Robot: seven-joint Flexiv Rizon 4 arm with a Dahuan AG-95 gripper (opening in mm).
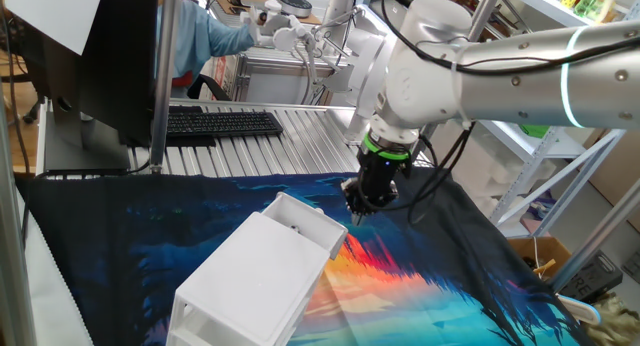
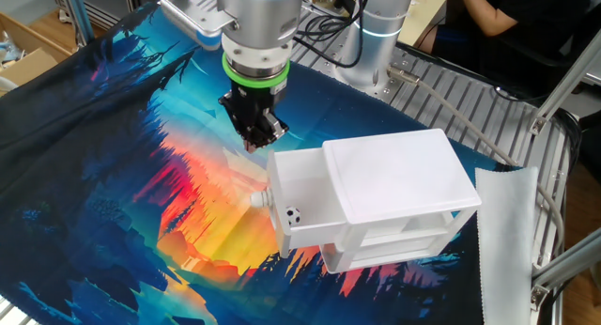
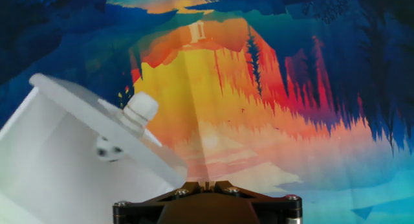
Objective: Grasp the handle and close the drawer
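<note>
— Where are your fingers [image 2: 255, 137]?

— Pointing down over the printed cloth [image 2: 122, 156] on the surface, just beside the open end of the drawer [image 2: 299, 195] and touching nothing. They look drawn together at the tips, and they are clenched; my hand camera shows only the base of them.

— And the drawer?

— Pulled partway out of the white cabinet [image 2: 399, 179]. Its small round white handle [image 3: 140, 110] sticks out from the front wall, near me and off to one side.

— Anything further out?

— A black keyboard [image 1: 222, 123] on the ribbed metal behind the cloth.
</note>
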